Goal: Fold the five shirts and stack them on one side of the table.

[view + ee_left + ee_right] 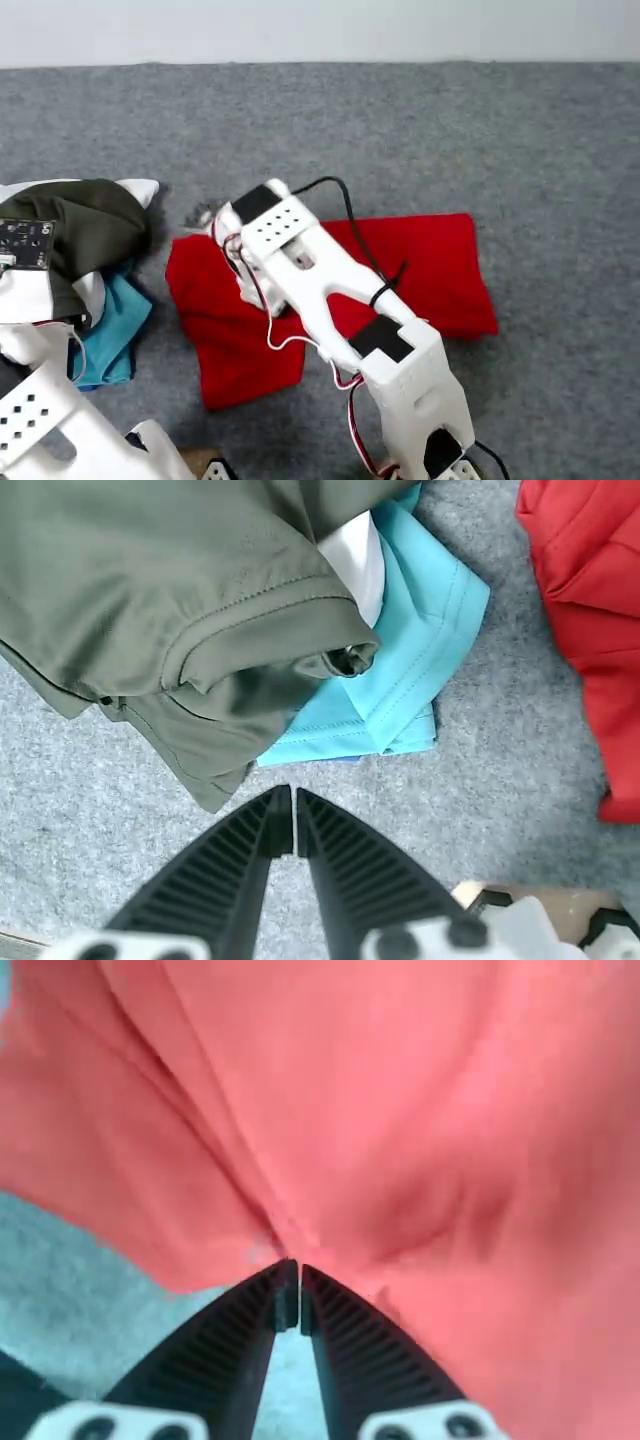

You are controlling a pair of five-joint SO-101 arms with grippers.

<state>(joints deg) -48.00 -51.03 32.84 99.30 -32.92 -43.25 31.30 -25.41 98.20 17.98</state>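
Finding the red shirt (440,270) lying spread over the middle of the grey bench (520,130), rumpled, with a broad flap trailing toward the near side on its left. Seeing the right arm (330,290) slanting from the near right diagonally across that shirt, its wrist ending over the shirt's far left corner. Moving the right jaws over the red cloth, tips closed tight with nothing between them, creases in the fabric running in toward the tips (a patch of grey bench showing just beside the cloth's edge).

Seeing a pile of shirts at the left side of the bench. Noting the olive shirt (150,590) draped loosely on top, one hemmed edge curling over the side. Noting the white shirt (355,560) peeking out from under it, and the teal shirt (420,650) folded beneath both and sticking out toward the near right. Showing a narrow strip of bare bench between the teal shirt and the red shirt's left edge, the two not touching.

Finding the left arm (40,410) at the near left, partly over the pile. Holding the left jaws pressed together with nothing between them, tips over bare bench just on the near side of the olive shirt's hanging edge and the teal shirt's folded corner, touching neither as far as can be told.
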